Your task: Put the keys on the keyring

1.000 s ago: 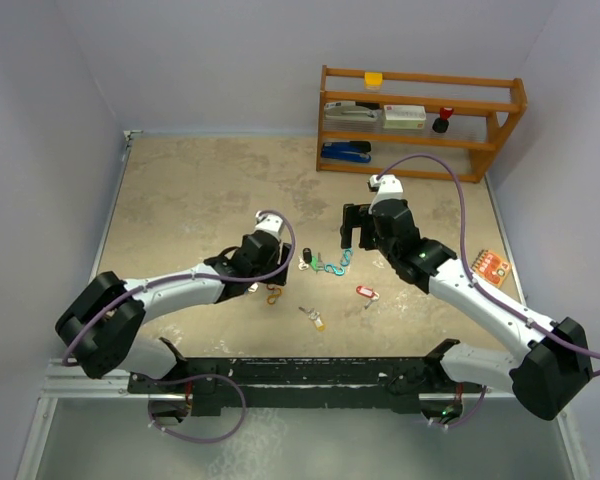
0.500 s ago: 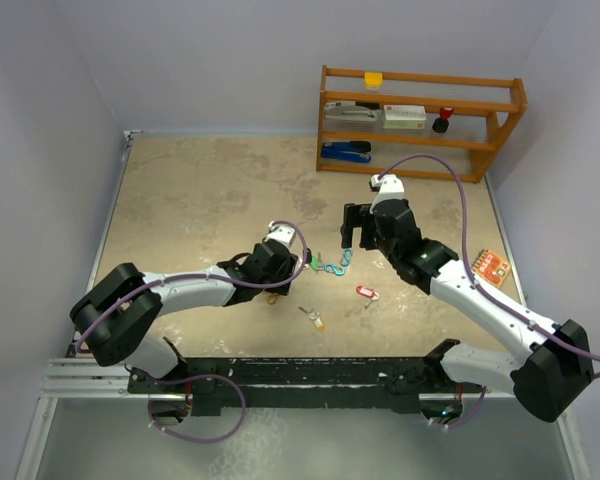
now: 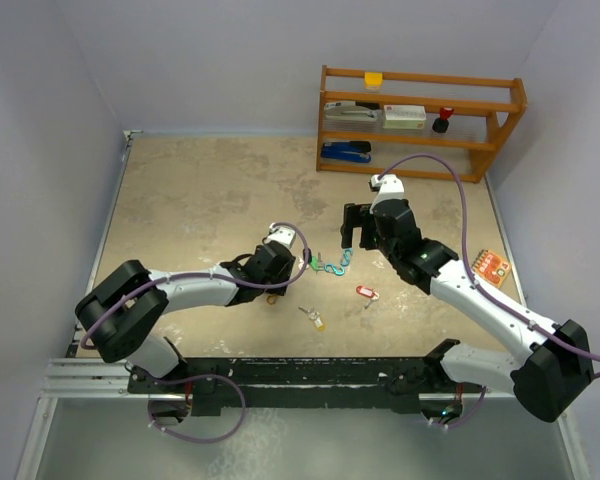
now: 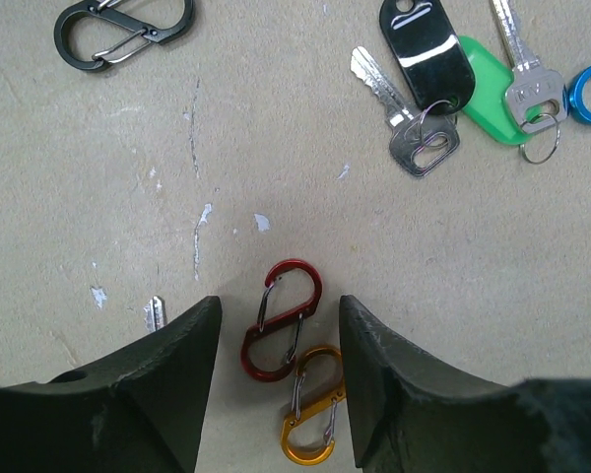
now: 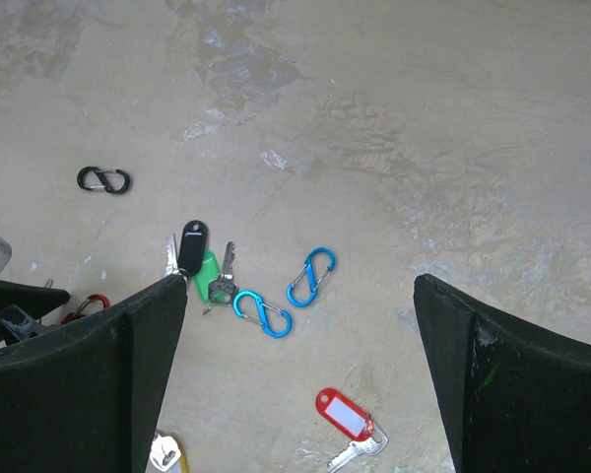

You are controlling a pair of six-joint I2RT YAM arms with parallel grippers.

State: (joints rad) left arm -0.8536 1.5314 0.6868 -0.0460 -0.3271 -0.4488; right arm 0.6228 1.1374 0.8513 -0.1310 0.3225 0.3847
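A black-tagged key and a green-tagged key lie together on the table, and they also show in the right wrist view. A red-tagged key and a yellow-tagged key lie apart, nearer the arms. My left gripper is open and low, its jaws on either side of a red S-clip and an orange S-clip. My right gripper is open and empty, held high above two blue S-clips. From above, the left gripper is left of the key cluster.
A black S-clip lies far left of the keys. A silver key tip shows beside my left finger. A wooden shelf with staplers stands at the back right. An orange card lies by the right arm.
My left arm has come down, bringing its gripper over the red and orange clips. The right arm has not moved.
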